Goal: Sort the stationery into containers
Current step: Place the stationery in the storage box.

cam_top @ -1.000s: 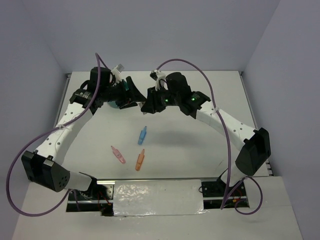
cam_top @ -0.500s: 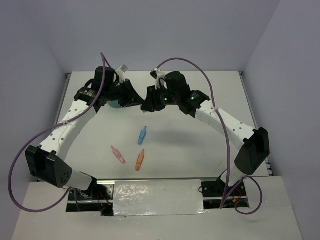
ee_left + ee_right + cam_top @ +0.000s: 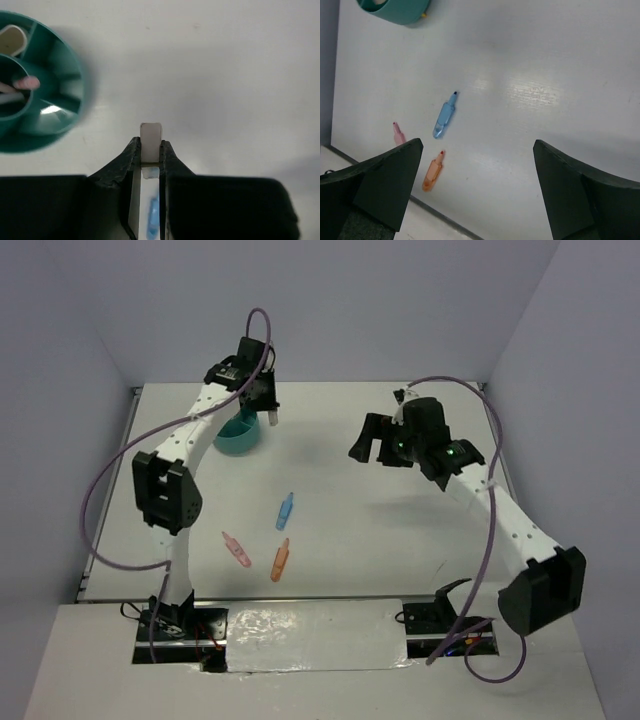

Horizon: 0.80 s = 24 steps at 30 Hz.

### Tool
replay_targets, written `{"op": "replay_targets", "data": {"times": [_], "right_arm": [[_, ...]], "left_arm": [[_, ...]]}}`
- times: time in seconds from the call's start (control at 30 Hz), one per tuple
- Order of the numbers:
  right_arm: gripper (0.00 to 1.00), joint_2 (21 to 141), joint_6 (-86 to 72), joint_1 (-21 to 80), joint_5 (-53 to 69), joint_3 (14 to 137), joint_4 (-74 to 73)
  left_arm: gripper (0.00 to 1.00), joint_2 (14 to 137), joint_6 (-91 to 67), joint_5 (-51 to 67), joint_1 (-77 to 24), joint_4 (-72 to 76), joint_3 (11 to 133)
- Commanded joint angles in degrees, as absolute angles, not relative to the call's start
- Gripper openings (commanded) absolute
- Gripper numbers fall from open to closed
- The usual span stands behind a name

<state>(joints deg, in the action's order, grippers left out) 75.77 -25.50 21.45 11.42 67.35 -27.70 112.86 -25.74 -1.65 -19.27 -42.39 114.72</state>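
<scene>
Nearest to the bases, at about 6 o'clock from the middle of the table [image 3: 400, 540], lie three markers. The pink marker [image 3: 235, 549] has the orange marker [image 3: 281, 559] just at its 3 o'clock, and the blue marker [image 3: 286, 510] is a little farther. Nothing touches them.

Farther, at 2 o'clock, the right gripper [image 3: 372, 443] has drawn back from the place where the two arms met. Its jaws now stand wide, with nothing between them.

Farthest, at 11 o'clock, is the organiser [image 3: 238, 437]. The left gripper [image 3: 271, 416] has moved to its 1 o'clock and is closed narrowly on a white eraser [image 3: 151, 136].

A second ago both grippers were together beside the organiser, so I judge the eraser passed from right to left. It hangs over bare table, not yet over a compartment. In the left wrist view, the organiser is at its 10 o'clock.
</scene>
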Motion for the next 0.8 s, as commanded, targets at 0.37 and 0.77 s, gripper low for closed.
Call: {"op": "replay_targets", "data": {"times": [0.37,0.77], "right_arm": [[1.00,61.35,-21.45,22.50,15.56,59.42,-34.89],[1.00,64.51,-20.92,22.50,17.75,62.40,-35.07]], "left_arm": [[0.00,127.97,-13.71,-19.77,-18.11,-46.06,132.63],[0.00,128.59,-11.42,-21.71,-15.39,-44.91,132.36]]}}
